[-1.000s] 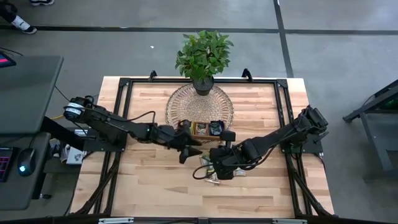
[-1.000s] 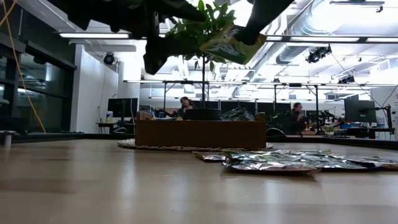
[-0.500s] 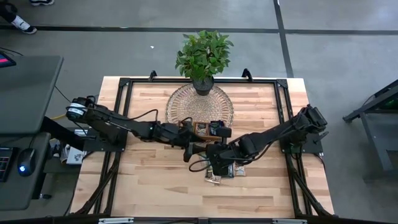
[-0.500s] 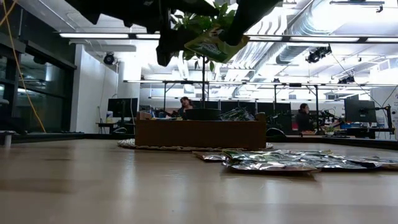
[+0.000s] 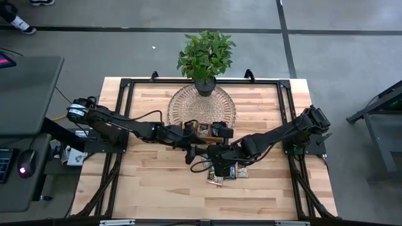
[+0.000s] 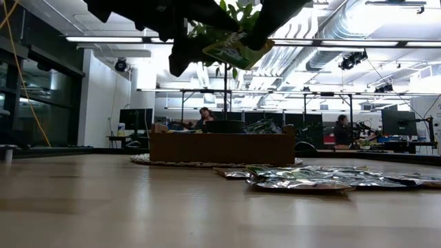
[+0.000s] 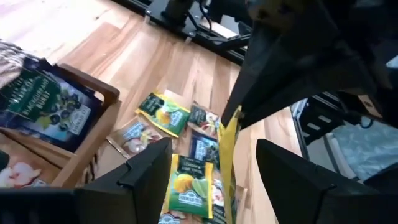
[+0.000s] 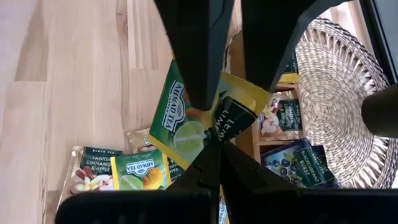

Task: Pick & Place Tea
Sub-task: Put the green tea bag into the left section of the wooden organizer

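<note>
Looking down in the high view, both dark arms meet near the middle of the pale wooden slatted table (image 5: 151, 182), just in front of the brown wooden three-compartment tray (image 5: 204, 130) that sits at the round woven mat's (image 5: 188, 103) near edge; left gripper (image 5: 190, 152) and right gripper (image 5: 210, 152) are close together, w/ a loose pile of small flat foil tea sachets (image 5: 227, 172) beneath the right arm. Low view: a yellow-green flat square tea sachet (image 6: 233, 49) hangs well above the table, pinched by the right gripper; more sachets lie flat, tray behind them. Left wrist view: left fingers (image 7: 146, 171) stand apart, straddling the hanging sachet seen edge-on, not yet clamped. Right wrist view: right fingers (image 8: 208, 163) are together, clamped on the sachet's corner; it droops slightly. Judgement: sachet is v. light, thin, floppy, slick foil, so it can swing or slip; best taken on the flat faces near an edge, not crushed.
</note>
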`<control>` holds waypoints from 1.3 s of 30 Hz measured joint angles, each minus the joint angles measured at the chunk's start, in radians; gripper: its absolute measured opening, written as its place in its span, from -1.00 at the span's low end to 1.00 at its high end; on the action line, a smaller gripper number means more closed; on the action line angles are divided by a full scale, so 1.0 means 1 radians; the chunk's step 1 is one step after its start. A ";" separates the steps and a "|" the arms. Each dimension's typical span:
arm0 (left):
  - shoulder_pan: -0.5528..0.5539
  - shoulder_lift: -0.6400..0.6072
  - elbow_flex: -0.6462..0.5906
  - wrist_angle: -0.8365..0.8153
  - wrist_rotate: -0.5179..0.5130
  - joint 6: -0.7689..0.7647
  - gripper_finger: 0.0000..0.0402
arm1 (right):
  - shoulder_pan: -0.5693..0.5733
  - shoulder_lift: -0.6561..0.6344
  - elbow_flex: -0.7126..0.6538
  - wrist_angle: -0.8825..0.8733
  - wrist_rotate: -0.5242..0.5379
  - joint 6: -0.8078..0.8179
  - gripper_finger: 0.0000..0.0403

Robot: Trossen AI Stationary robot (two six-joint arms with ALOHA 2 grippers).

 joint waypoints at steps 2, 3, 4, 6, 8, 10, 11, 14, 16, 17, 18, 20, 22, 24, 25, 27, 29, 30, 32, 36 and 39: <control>0.000 0.000 0.000 -0.005 0.013 -0.001 0.16 | 0.000 0.000 0.000 0.004 0.000 -0.002 -1.00; 0.000 0.000 0.000 -0.005 0.016 -0.001 0.16 | 0.000 0.000 0.000 0.003 0.000 -0.002 -1.00; 0.000 0.000 0.000 -0.004 0.017 -0.001 0.15 | 0.000 0.000 0.000 0.003 0.000 -0.003 -1.00; 0.000 0.000 0.000 -0.005 0.017 -0.001 0.13 | 0.000 0.000 0.000 0.003 0.001 -0.003 -1.00; 0.000 0.000 0.000 -0.005 0.017 -0.001 0.05 | 0.000 0.000 0.000 0.004 0.001 -0.003 -1.00; 0.000 0.000 0.000 -0.004 0.018 -0.002 -0.08 | 0.000 0.000 0.000 0.004 0.001 -0.003 -1.00; 0.000 0.000 0.000 -0.005 0.021 -0.002 -0.15 | 0.000 0.000 0.000 0.005 0.001 -0.003 -1.00; 0.000 0.000 0.000 -0.004 0.038 -0.002 -0.41 | 0.000 0.000 0.000 0.006 0.001 -0.003 -1.00; 0.000 0.000 0.000 -0.005 0.038 -0.002 -0.62 | 0.000 0.000 0.000 0.006 0.001 -0.003 -1.00; 0.000 0.000 0.000 -0.005 0.038 -0.002 -0.73 | 0.000 0.000 0.000 0.006 0.002 -0.003 -1.00; 0.000 0.000 0.000 -0.005 0.038 -0.002 -0.84 | 0.000 0.000 0.000 0.006 0.002 -0.003 -1.00; 0.000 0.000 0.000 -0.005 0.038 -0.002 -0.95 | 0.000 0.000 0.000 0.006 0.002 -0.003 -1.00; 0.000 0.000 0.000 -0.005 0.037 0.001 -0.93 | 0.000 0.000 0.000 0.006 0.002 -0.003 -1.00; 0.000 0.000 0.000 -0.005 0.038 0.002 -0.95 | 0.000 0.000 0.000 0.006 0.002 -0.003 -1.00; 0.000 0.000 0.000 -0.005 0.040 0.003 -0.97 | 0.000 0.000 0.000 0.007 0.002 -0.003 -1.00; 0.000 -0.001 0.000 -0.006 0.042 -0.001 -0.98 | 0.000 0.000 0.000 0.009 0.002 -0.003 -1.00; 0.000 -0.001 0.000 -0.006 0.042 -0.001 -0.99 | 0.000 0.000 0.000 0.010 0.001 -0.003 -1.00; 0.000 -0.001 0.000 -0.006 0.042 -0.001 -0.99 | 0.000 0.000 0.000 0.010 0.000 -0.003 -1.00; 0.000 -0.001 0.000 -0.006 0.042 -0.002 -0.99 | 0.000 0.000 0.000 0.010 0.000 -0.002 -0.99; 0.000 -0.001 0.000 -0.009 0.041 -0.002 -1.00 | 0.000 0.000 0.000 0.010 -0.006 0.003 -0.88; 0.000 -0.001 0.000 -0.009 0.041 -0.002 -1.00 | 0.000 0.000 0.000 0.010 -0.008 0.027 -0.70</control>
